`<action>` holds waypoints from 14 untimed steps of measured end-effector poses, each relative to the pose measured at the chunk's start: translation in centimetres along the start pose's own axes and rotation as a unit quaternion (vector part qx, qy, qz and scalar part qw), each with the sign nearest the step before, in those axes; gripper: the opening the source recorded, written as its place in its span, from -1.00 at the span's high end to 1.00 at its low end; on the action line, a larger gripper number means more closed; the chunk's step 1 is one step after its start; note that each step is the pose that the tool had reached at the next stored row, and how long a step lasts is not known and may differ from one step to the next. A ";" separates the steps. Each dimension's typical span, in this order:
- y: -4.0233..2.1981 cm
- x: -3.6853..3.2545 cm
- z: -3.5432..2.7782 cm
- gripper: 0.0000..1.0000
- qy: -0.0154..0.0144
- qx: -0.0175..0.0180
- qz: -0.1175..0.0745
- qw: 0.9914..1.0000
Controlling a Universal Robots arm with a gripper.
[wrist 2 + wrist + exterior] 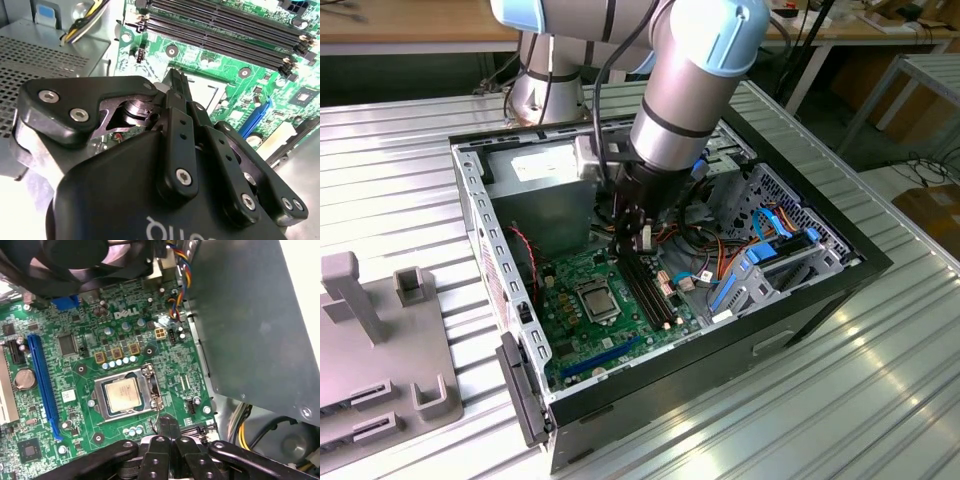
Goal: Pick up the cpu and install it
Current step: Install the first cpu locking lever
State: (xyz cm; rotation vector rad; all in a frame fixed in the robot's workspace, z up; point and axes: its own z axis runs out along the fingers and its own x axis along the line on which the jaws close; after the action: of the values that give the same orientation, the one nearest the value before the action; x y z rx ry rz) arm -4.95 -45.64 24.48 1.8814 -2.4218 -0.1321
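My gripper (167, 426) hangs low over the green board (75, 390) inside the open computer case (820, 290), fingers (162, 427) pressed together w/ nothing between them. In the first wrist view the tips sit just beside the socket frame (152, 390), near its lever side, above the board and not touching the chip as far as I can tell. In the second wrist view the gripper (176, 80) tips point down at the pale square of the socket area, w/ the long black memory slots (225, 30) just past it.

The cpu (122, 395) lies flat in the socket, silver face up, framed by the metal bracket on all sides. In the exterior view it shows as a small grey square (597, 298) mid-board, w/ my gripper (638, 240) above and a bit toward the exterior view's right of it.

Round the socket: a long blue slot (42, 385), a coin battery (23, 379), a black fan (75, 260) near the board's edge. Bundled coloured cables (760, 235) and blue drive rails fill the case's right side in the exterior view. Case rests on a ribbed metal desk (840, 400); a grey plastic holder (380, 340) stands at the exterior view's left.
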 end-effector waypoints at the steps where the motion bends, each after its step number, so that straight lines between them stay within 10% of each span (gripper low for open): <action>1: 0.00 0.10 0.01 0.79 0.000 0.001 -0.004 1.000; 14: -0.17 1.55 0.22 0.79 0.004 0.008 -0.050 0.999</action>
State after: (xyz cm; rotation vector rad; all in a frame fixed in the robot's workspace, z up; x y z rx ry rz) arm -5.20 -47.19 24.24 2.0063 -2.3311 -0.1126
